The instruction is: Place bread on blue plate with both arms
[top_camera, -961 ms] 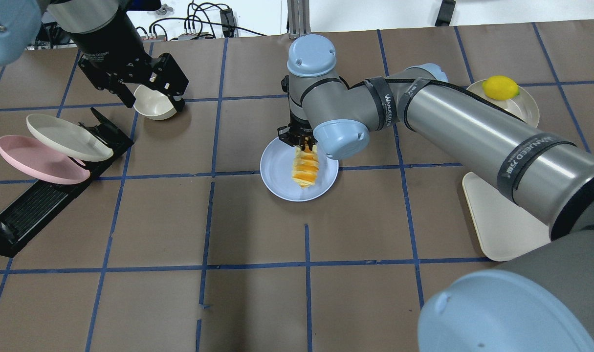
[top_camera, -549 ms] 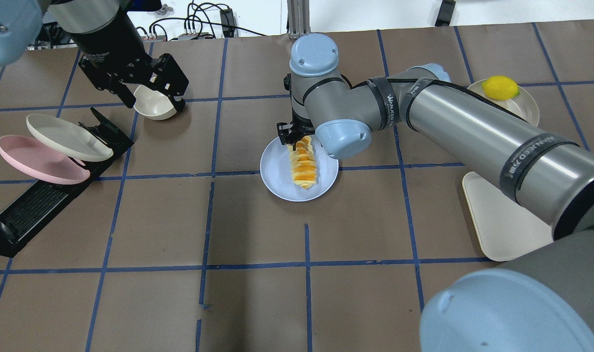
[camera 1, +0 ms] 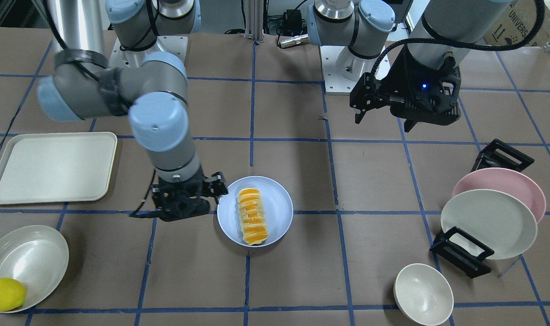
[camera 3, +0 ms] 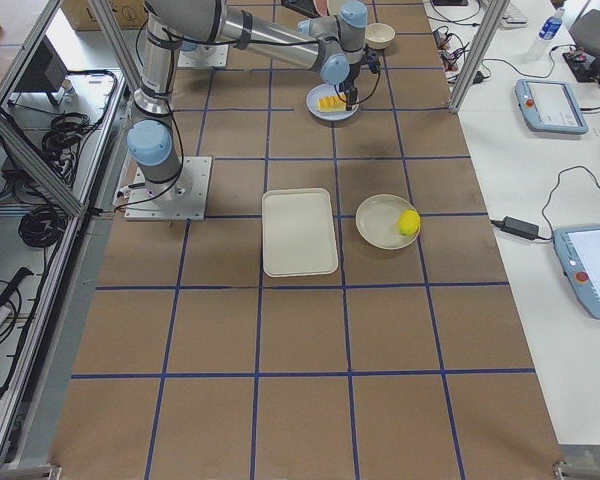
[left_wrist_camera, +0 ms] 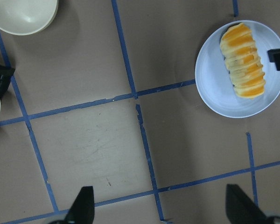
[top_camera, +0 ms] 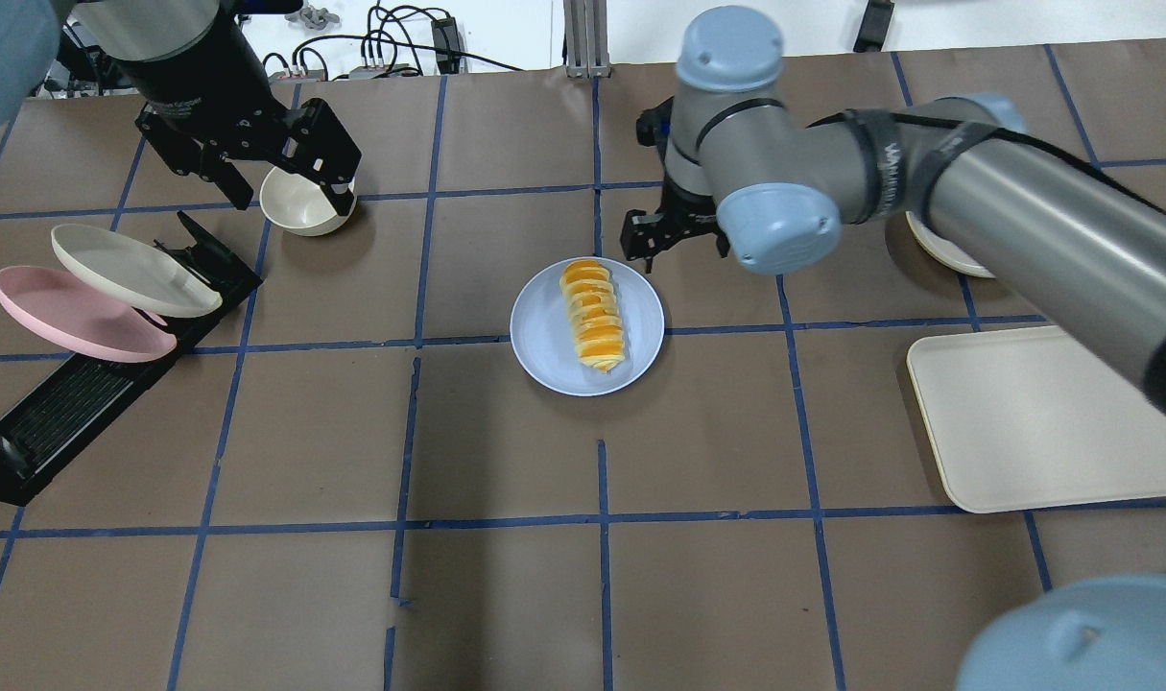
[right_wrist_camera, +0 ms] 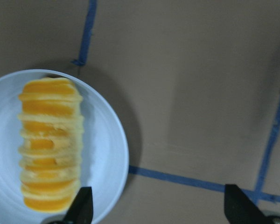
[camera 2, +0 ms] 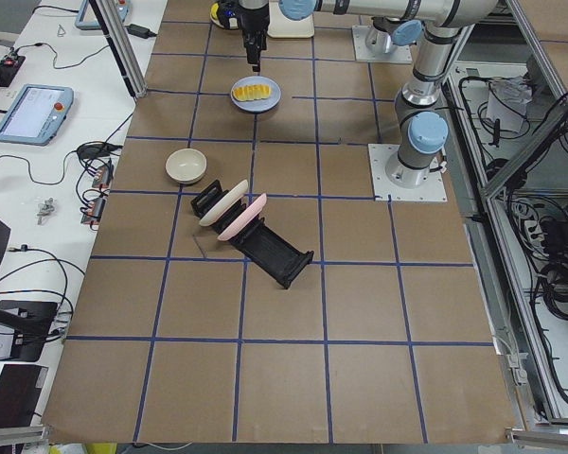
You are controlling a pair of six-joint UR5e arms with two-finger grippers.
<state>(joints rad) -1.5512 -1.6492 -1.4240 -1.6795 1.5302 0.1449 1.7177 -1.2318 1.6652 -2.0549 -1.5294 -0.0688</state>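
The bread [top_camera: 592, 315] lies lengthwise on the blue plate [top_camera: 544, 336] at the table's middle, with nothing touching it. It also shows in the front view [camera 1: 252, 216] on the plate [camera 1: 279, 203] and in both wrist views [right_wrist_camera: 49, 144] [left_wrist_camera: 242, 60]. My right gripper [top_camera: 661, 245] is open and empty, raised just beyond the plate's far right rim [camera 1: 188, 201]. In its wrist view its fingertips [right_wrist_camera: 81, 207] stand wide apart. My left gripper [top_camera: 285, 178] is open and empty, hovering high over the far left of the table [camera 1: 383, 113].
A cream bowl [top_camera: 299, 202] sits off to the side of the left gripper. A black rack [top_camera: 83, 393] holds a pink plate [top_camera: 64, 317] and a cream plate [top_camera: 131, 274]. A cream tray [top_camera: 1043, 422] lies at the right. A lemon [camera 1: 3, 294] rests on a cream plate [camera 1: 30, 258].
My right gripper has let go of the bread, opened and moved up and to the right, off the plate. The bread now lies free on the blue plate. The left arm barely shifted.
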